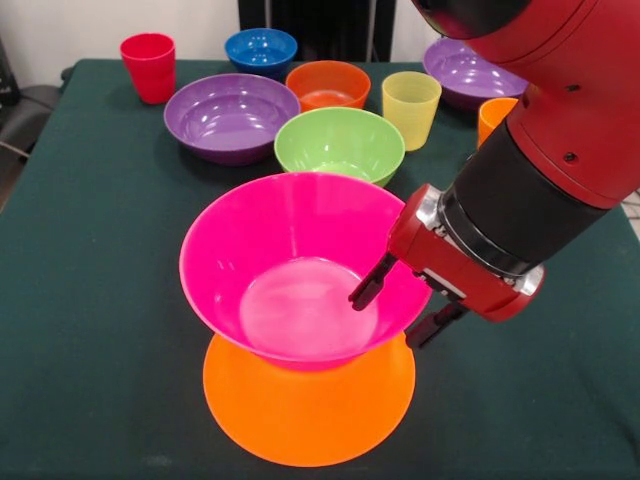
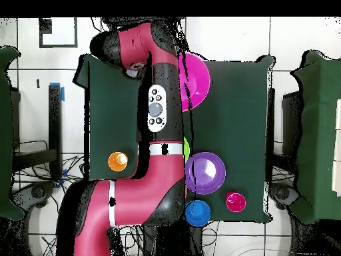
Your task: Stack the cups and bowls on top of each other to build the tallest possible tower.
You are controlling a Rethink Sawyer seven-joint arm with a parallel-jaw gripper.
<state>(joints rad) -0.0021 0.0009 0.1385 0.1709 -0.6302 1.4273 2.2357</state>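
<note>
1. You see the hot pink bowl (image 1: 300, 265) sitting upright on the upturned large orange bowl (image 1: 308, 400), near the front edge of the green table (image 1: 90, 330). That's the tower so far: 2 bowls.
2. Gripper (image 1: 395, 310) straddles the pink bowl's rim on the pic's right side: 1 finger (image 1: 370, 285) inside the bowl, the other outside the wall. Fingers don't pinch the pink rim btwn them.
3. Behind the tower: lime green bowl (image 1: 340, 143), then a purple bowl (image 1: 231, 117) to its left, small red-orange bowl (image 1: 328, 84) and blue bowl (image 1: 261, 50) further back.
4. 2nd purple bowl (image 1: 466, 72) sits back right, partly hidden by the arm.
5. Cups: red cup (image 1: 148, 66) back left, pale yellow cup (image 1: 411, 108) beside the green bowl, orange cup (image 1: 493, 117) partly behind the arm.
</note>
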